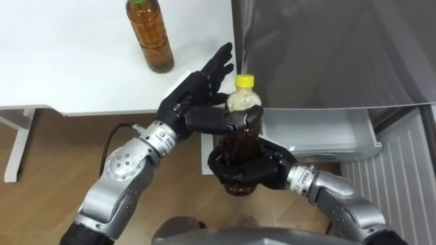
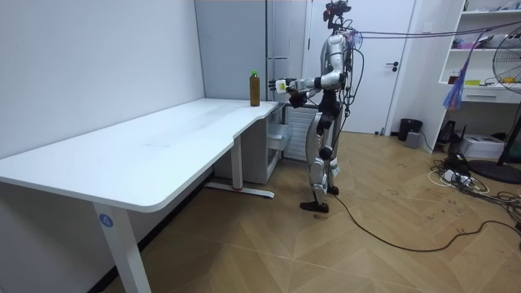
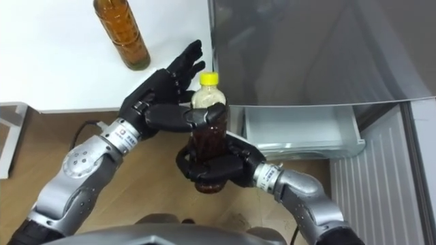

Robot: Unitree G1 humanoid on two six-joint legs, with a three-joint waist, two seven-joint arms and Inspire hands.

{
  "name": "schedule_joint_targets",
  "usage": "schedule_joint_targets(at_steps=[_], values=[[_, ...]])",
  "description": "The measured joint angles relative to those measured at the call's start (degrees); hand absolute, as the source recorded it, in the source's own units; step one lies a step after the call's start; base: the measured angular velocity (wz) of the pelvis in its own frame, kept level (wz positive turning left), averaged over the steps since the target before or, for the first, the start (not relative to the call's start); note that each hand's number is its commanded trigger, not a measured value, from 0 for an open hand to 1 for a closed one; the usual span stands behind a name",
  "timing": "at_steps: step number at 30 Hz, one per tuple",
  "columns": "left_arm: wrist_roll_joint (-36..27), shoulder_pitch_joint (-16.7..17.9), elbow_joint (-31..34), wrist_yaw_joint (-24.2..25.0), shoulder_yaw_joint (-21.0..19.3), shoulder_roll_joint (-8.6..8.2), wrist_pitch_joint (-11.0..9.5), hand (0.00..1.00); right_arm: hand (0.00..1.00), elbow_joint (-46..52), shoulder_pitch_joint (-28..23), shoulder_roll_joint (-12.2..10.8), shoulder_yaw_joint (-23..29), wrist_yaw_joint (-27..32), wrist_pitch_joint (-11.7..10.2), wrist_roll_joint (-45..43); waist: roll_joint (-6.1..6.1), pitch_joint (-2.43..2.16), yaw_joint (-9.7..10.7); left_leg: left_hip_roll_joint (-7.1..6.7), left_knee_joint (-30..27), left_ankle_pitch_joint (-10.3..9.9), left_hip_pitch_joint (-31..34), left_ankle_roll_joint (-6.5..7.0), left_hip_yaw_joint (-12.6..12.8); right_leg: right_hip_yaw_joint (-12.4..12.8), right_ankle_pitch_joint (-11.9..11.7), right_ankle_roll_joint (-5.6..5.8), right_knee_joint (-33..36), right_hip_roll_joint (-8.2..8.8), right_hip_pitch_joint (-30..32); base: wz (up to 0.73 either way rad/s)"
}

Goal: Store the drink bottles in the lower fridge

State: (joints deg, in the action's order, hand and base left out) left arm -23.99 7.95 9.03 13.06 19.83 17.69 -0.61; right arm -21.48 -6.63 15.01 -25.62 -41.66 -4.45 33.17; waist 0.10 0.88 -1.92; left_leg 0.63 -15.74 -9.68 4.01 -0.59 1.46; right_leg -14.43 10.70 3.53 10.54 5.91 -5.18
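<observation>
Both hands on a yellow-capped bottle beside the fridge

At frame centre the yellow-capped bottle [image 1: 243, 102] of dark drink stands upright in the air. The right hand [image 1: 248, 170] is wrapped around its lower body from below. The left hand [image 1: 194, 95] has its thumb clamped across the bottle's shoulder and its fingers straight behind the neck. A second bottle [image 1: 151, 37] of brown drink stands upright on the white surface [image 1: 82, 68] at upper left, well apart from both hands. The grey fridge [image 1: 340, 47] takes up the upper right, and its pale lower drawer [image 1: 320, 133] is pulled out just right of the held bottle. In the room view the robot stands at the surface's far end, next to the fridge.
</observation>
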Motion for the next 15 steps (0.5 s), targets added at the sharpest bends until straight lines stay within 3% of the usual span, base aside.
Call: schedule_joint_targets(at_steps=[1,3,5,8,15], values=[[-0.14,0.0,1.62,-0.29,-0.43,0.31,-0.06,0.0,1.0,-0.39,-0.04,-0.03,-0.13,-1.16,-0.5,1.1,0.07,0.09,0.01,0.0,0.06,0.0,-0.38,0.0,0.08,0.11,0.0,0.0,-0.04,0.0,-0.34,0.0],[-0.49,-0.25,4.8,-0.96,-1.41,0.1,-2.35,0.0,1.0,-2.19,-0.32,0.04,-0.25,-1.47,-0.21,1.48,0.05,0.23,-0.04,-0.06,0.34,0.0,-1.09,0.0,0.1,0.16,0.0,0.0,-0.16,0.03,-0.93,0.0],[-2.54,-2.1,8.33,-1.31,-3.17,-0.51,-6.53,0.0,1.0,-2.91,-1.34,1.04,-0.17,-0.93,1.75,0.31,0.37,0.59,-0.76,-0.02,0.47,0.0,-1.51,0.0,0.28,0.24,0.01,0.02,-0.13,0.03,-0.88,-0.05],[-3.41,-3.94,10.47,-1.64,-4.41,-1.19,-9.4,0.0,1.0,-2.87,-2.73,2.93,-0.09,-0.94,3.0,-0.65,0.73,0.49,-1.54,0.06,0.61,0.02,-1.74,-0.03,0.52,0.4,0.02,0.03,-0.03,0.02,-1.18,-0.05],[-1.66,-3.92,11.74,-4.28,-3.97,-1.33,-10.69,0.0,1.0,-2.98,-2.74,3.39,-0.06,-0.99,3.13,-4.73,0.69,0.51,-1.56,0.05,1.32,0.14,-2.72,-0.09,0.48,0.33,0.02,0.03,-0.11,0.01,-1.87,0.0]])
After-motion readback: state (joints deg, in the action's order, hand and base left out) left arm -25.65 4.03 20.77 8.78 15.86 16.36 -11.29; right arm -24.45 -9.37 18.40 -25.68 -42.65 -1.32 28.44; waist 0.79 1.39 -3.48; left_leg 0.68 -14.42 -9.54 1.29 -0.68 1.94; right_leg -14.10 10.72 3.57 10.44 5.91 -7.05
